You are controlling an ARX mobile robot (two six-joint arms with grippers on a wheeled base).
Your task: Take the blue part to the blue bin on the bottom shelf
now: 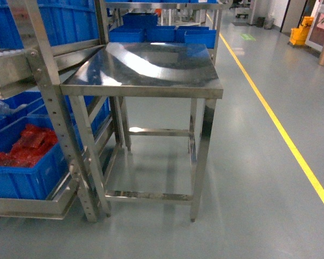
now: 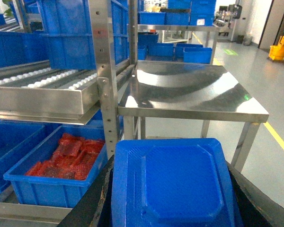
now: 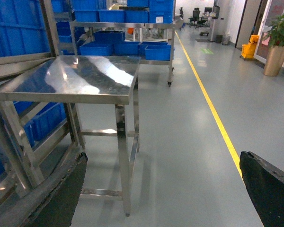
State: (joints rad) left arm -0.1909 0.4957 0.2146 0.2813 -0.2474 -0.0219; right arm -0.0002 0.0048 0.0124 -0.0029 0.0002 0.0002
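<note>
Blue part, a flat moulded plastic piece with a raised eight-sided panel, fills the bottom of the left wrist view. It sits between the dark fingers of the left gripper, which close against its two sides. Only this view shows the part.

Beyond it stands the steel table, its top bare and mirror-bright. To the left is a rack with a tilted level of white rollers. On the bottom shelf below, a crate of red bags sits just beside the blue bin, which lies at the frame's left edge, well apart from the part.

The right wrist view shows the right gripper with its fingers spread wide over bare floor. It also shows a yellow floor line, a yellow bucket and a potted plant, all clearer here than in the other views.

The head view looks down on the table and the red-bag crate, and shows the perforated rack upright. Any writing on the bins is too small to read.
</note>
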